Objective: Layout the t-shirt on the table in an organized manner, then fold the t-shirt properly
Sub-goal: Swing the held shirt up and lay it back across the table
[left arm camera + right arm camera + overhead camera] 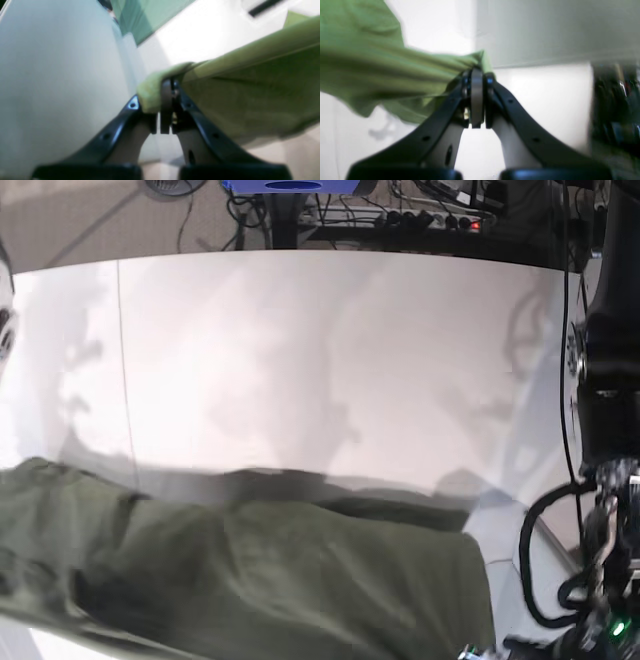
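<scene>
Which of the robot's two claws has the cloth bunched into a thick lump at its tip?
Neither: the left claw pinches only a thin edge of the t-shirt. The right claw pinches only a thin pointed corner of the shirt.

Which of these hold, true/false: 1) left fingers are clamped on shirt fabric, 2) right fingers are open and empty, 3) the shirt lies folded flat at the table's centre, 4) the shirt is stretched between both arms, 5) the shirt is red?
1. True. The left fingers are shut on a thin edge of the shirt.
2. False. The right fingers are shut on shirt fabric.
3. False. In the base view the shirt spans the near side, unfolded and held; the middle of the table shows bare.
4. True. Each wrist view shows fabric pulled away from its grip toward the other side.
5. False. It is olive green.
</scene>
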### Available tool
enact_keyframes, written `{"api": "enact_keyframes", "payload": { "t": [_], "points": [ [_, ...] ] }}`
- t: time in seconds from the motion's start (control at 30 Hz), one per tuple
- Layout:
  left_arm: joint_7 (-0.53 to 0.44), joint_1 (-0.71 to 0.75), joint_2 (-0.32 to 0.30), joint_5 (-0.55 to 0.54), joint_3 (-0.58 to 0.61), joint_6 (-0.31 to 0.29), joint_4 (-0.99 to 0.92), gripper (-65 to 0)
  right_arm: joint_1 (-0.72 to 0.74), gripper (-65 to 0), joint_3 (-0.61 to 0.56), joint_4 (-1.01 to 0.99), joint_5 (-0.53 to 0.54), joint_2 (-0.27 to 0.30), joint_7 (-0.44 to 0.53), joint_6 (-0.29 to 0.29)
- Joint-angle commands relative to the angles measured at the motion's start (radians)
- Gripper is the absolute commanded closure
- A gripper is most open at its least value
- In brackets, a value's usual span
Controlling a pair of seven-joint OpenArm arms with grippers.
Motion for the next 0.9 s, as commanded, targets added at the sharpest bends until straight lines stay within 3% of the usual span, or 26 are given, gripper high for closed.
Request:
{"api": "enact_keyframes", "payload": {
  "t": [0.0, 0.2, 0.33, 0.43, 0.63, 0.77, 0.87],
  "points": [
    [-0.054, -0.06, -0.013, 0.02, 0.014, 0.014, -0.061, 0.0, 0.07, 0.0, -0.021, -0.075, -0.018, 0.015, 0.067, -0.014],
    [-0.401, -0.318, 0.062, 0.036, 0.192, 0.054, -0.595, 0.0, 0.427, 0.0, -0.125, -0.694, -0.021, -0.015, 0.5, -0.022],
    [-0.556, -0.486, 0.141, 0.12, 0.24, 0.055, -0.82, 0.0, 0.599, 0.0, -0.144, -0.833, -0.021, -0.012, 0.655, -0.125],
    [-0.593, -0.52, 0.19, 0.162, 0.24, 0.055, -0.886, 0.0, 0.624, 0.0, -0.145, -0.83, -0.021, -0.006, 0.675, -0.126],
    [-0.588, -0.52, 0.196, 0.16, 0.24, 0.055, -0.885, 0.0, 0.624, 0.0, -0.147, -0.829, -0.021, -0.006, 0.655, -0.125],
    [-0.543, -0.514, 0.151, 0.16, 0.238, 0.055, -0.768, 0.0, 0.61, 0.0, -0.145, -0.786, -0.021, -0.004, 0.612, -0.123],
    [-0.539, -0.433, 0.13, 0.165, 0.238, 0.055, -0.67, 0.0, 0.5, 0.0, -0.145, -0.674, -0.021, 0.009, 0.604, -0.128]
  ]
}}
